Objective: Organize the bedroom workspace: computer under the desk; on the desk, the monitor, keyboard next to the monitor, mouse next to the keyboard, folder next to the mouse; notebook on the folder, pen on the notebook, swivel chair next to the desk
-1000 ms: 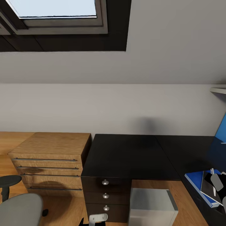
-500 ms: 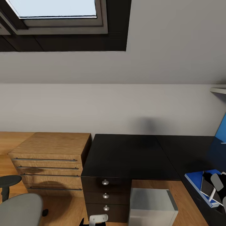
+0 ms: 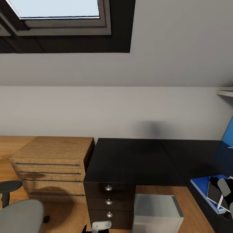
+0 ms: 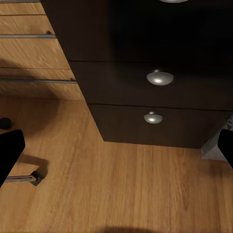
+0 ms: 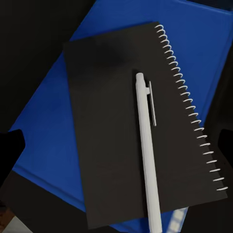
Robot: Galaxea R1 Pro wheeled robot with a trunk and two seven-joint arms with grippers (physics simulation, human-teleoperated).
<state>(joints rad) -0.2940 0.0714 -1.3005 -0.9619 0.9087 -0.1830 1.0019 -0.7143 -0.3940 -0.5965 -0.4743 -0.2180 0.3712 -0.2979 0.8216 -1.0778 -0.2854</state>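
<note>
Hovering wide open and empty, your right hand (image 5: pixel 116 145) should pinch the light, roll-prone pen (image 5: pixel 148 150) mid-barrel on the notebook (image 5: pixel 111 126).

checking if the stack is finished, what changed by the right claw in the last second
The right claw shifted slightly over the stack and now hides more of the notebook in the head view. It is open and holds nothing. The pen lies on the notebook, which lies on the folder. The desk, swivel chair and camera view stayed put.
</note>
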